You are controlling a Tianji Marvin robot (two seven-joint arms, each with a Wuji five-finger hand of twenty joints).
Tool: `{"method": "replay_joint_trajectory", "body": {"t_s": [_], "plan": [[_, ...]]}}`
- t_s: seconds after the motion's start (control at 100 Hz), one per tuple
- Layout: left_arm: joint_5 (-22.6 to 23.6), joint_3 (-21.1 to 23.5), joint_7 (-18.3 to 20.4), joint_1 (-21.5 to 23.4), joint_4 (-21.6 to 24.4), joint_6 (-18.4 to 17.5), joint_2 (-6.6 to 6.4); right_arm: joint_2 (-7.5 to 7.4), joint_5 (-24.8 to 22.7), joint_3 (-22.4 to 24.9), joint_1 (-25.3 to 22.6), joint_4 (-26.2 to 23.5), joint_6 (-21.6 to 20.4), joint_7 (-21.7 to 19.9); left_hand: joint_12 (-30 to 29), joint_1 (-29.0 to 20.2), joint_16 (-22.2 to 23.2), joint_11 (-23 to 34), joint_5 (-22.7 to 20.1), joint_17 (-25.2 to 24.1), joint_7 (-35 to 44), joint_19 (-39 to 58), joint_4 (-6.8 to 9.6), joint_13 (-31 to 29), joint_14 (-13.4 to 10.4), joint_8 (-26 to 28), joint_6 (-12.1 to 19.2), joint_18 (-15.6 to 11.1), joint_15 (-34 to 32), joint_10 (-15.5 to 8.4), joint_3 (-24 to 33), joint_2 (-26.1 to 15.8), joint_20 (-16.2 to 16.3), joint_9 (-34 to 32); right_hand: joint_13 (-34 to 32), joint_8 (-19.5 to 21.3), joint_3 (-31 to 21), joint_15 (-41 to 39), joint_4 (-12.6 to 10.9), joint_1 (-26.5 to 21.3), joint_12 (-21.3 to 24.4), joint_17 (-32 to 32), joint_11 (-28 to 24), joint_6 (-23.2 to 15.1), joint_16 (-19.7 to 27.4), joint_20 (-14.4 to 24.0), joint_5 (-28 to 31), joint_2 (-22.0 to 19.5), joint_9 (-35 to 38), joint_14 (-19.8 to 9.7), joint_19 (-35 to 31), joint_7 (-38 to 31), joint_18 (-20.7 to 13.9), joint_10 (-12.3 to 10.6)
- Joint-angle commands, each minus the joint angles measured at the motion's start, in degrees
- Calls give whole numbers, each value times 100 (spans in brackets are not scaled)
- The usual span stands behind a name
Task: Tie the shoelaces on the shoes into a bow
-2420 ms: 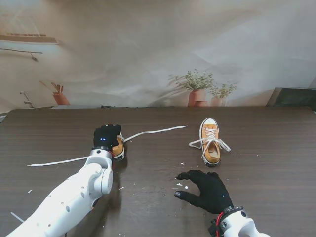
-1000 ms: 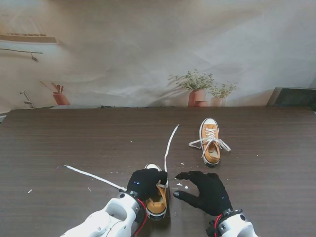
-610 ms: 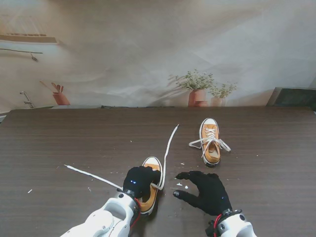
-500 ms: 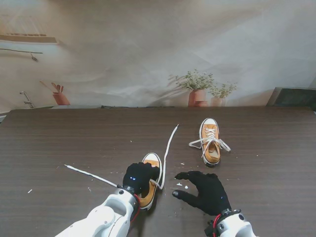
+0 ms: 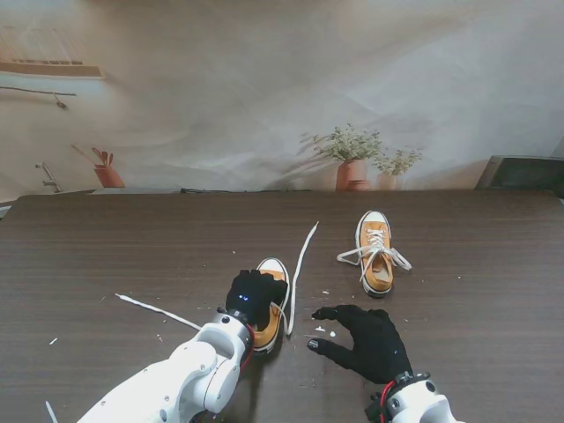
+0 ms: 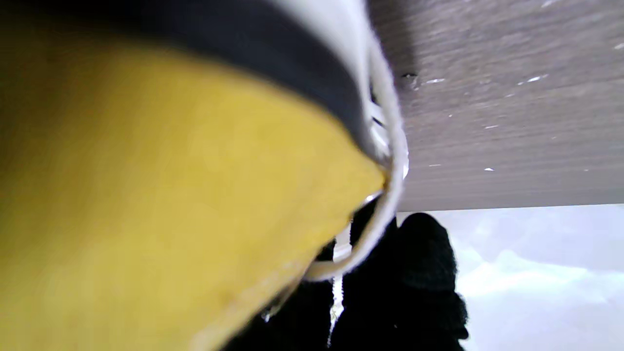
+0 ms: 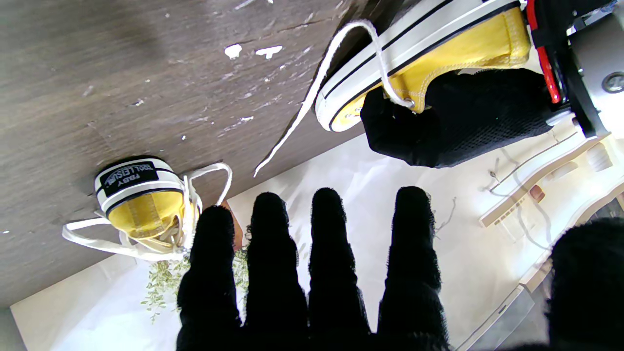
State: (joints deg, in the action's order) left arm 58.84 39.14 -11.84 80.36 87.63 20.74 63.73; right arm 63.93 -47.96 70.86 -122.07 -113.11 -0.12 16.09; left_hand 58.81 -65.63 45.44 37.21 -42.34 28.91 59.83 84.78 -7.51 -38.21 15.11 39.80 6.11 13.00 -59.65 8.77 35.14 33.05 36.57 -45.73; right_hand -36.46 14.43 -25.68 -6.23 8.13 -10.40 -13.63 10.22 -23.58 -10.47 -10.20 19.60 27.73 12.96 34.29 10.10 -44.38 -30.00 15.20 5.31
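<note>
The stand view shows the table [image 5: 106,238], where the near shoe [image 5: 272,304] sits at about six o'clock, light and stiff; its limp lace [image 5: 300,260] trails toward twelve, best pinched near the tip. The left hand [image 5: 253,297] grips this shoe; the right hand [image 5: 370,339] hovers over the table, fingers spread, holding nothing.

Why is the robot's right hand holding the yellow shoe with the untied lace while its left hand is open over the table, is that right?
Not quite: the hands are swapped. In the stand view the left hand grips the yellow shoe with the untied lace, and the right hand is the open one, fingers spread over the table.
</note>
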Motion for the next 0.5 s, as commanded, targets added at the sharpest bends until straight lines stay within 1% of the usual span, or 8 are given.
{"method": "replay_joint_trajectory", "body": {"t_s": [0.0,0.04,0.1,0.21,0.22,0.27,0.38,0.49], "plan": [[-103,50,237,-55,-277,155,-40,-3,12,19,-34,-16,0,-45,-263,-443,-146,-1063,84,-294,-1309,-149,495,229,265,-875,-704,-117,511,392,539,-763,137,-218,-97,38,257,-67,-112,-80,-79,-26,11,37,-89,-49,113,-102,108,61,-51,-55,49,38],[-131,47,294,-56,-278,176,-44,0,17,24,-40,-16,-7,-31,-284,-142,-170,-1255,178,-398,-1494,-278,662,344,253,-1137,-690,-68,627,415,428,-637,139,-147,-101,38,256,-68,-112,-87,-81,-24,7,42,-89,-50,116,-97,112,61,-54,-56,47,34],[-135,55,432,-39,-236,237,-64,2,26,34,-51,-22,-18,-25,-334,336,-241,-1438,430,-509,-1760,-478,748,569,138,-1464,-761,-76,697,421,365,-498,97,31,-112,37,254,-74,-113,-97,-81,-24,7,39,-91,-53,118,-105,111,60,-57,-57,44,38],[-147,91,613,12,-141,349,-88,10,37,36,-59,-25,-28,14,-1306,1124,-557,-643,701,-882,-2554,-856,1032,1052,60,-1752,-1027,-23,854,504,320,-708,75,995,-112,36,257,-76,-111,-146,-84,-31,1,42,-92,-59,117,-154,116,65,-56,-60,49,45],[-144,96,632,18,-128,357,-92,10,37,36,-59,-25,-29,17,-1635,1205,-577,-528,727,-939,-2647,-913,1060,1103,64,-1763,-1054,-14,899,506,274,-726,68,1125,-112,37,262,-76,-109,-146,-84,-30,0,40,-93,-60,121,-154,118,66,-57,-61,49,46],[-112,119,728,44,-68,381,-114,12,41,38,-62,-26,-39,27,-2220,1521,-674,-531,832,-1180,-2972,-1147,1116,1329,76,-1880,-1169,25,1128,517,103,-822,9,1447,-118,39,276,-79,-106,-160,-86,-27,-5,31,-94,-62,128,-156,125,65,-59,-68,52,54],[170,193,1097,130,156,403,-212,15,43,42,-72,-26,-56,51,-2689,1885,-906,-1037,1088,-1736,-3606,-1712,919,1883,76,-2151,-1293,50,1671,528,-449,-669,-180,2050,-123,37,316,-82,-104,-174,-89,-22,-11,31,-95,-66,123,-167,127,70,-64,-71,53,55],[456,302,1420,264,396,445,-286,20,58,49,-84,-28,-70,72,-2989,2304,-1060,-1412,1241,-1940,-4145,-2132,695,2141,79,-2387,-1436,67,1991,543,-1021,-523,-378,2382,-131,37,340,-85,-108,-183,-92,-17,-18,26,-96,-69,123,-162,138,67,-68,-76,53,59]]}}
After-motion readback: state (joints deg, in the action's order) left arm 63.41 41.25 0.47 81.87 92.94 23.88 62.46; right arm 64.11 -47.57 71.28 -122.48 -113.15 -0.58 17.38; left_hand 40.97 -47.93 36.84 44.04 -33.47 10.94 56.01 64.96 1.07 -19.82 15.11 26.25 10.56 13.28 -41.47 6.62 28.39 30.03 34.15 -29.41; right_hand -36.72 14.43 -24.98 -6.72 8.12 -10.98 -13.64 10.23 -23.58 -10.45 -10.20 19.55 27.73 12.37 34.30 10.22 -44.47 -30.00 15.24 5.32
